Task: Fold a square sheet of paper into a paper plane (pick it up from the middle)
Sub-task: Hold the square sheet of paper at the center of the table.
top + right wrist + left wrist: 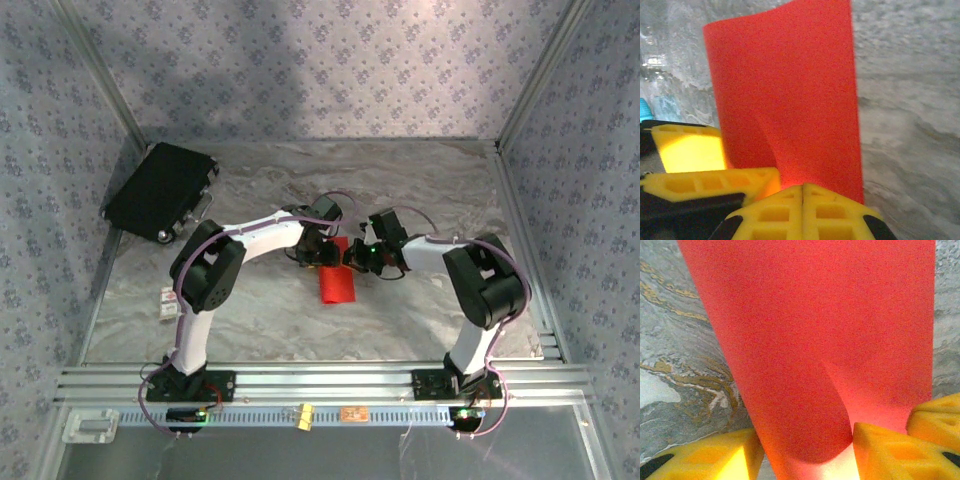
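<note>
The square sheet of paper [337,285] is bright red and rests bowed at the table's middle, between my two grippers. My left gripper [318,250] comes in from the left. In the left wrist view its yellow fingers [715,455] stand half closed around a curled fold of the sheet that touches both pads. My right gripper [352,255] meets it from the right. In the right wrist view the right gripper [802,192] has its fingertips pressed together on the sheet's near edge, and the sheet [790,90] rises behind them.
A black rectangular case [160,190] lies at the back left by the wall. A small tag [168,300] sits near the left arm. The aluminium rail [320,380] runs along the front edge. Patterned walls close in three sides.
</note>
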Motion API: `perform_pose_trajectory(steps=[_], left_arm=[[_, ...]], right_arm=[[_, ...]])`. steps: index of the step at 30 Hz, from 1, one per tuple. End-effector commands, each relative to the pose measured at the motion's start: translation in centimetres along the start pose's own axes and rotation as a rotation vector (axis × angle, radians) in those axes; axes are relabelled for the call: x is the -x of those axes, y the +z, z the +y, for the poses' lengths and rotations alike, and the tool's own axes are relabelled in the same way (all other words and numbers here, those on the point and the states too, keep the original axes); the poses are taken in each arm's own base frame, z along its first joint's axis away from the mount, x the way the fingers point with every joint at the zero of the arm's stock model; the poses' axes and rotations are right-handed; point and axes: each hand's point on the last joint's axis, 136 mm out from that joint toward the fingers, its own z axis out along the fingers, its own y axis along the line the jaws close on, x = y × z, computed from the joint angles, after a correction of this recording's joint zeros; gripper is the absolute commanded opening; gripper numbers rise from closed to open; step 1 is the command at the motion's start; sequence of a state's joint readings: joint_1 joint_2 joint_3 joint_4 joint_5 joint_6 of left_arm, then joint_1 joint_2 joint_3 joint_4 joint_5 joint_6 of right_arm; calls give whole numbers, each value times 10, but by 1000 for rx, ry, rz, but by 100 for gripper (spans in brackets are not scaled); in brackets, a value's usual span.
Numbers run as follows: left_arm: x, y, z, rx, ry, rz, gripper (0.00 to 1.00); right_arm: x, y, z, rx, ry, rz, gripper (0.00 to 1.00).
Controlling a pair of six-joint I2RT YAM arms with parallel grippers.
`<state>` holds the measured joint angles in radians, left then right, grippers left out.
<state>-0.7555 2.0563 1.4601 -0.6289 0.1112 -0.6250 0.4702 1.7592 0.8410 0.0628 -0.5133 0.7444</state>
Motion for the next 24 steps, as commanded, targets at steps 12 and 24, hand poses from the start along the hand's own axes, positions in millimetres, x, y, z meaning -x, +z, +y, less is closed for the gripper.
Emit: perform_pose_trajectory(steps=[12, 24], left_arm=[[-6, 24, 36, 129, -11, 26, 53], [17, -22, 14, 29, -30, -102, 59]], right_arm=[[-32, 11, -57, -193, 18, 94, 0], [-33, 10, -74, -215, 40, 113, 0]])
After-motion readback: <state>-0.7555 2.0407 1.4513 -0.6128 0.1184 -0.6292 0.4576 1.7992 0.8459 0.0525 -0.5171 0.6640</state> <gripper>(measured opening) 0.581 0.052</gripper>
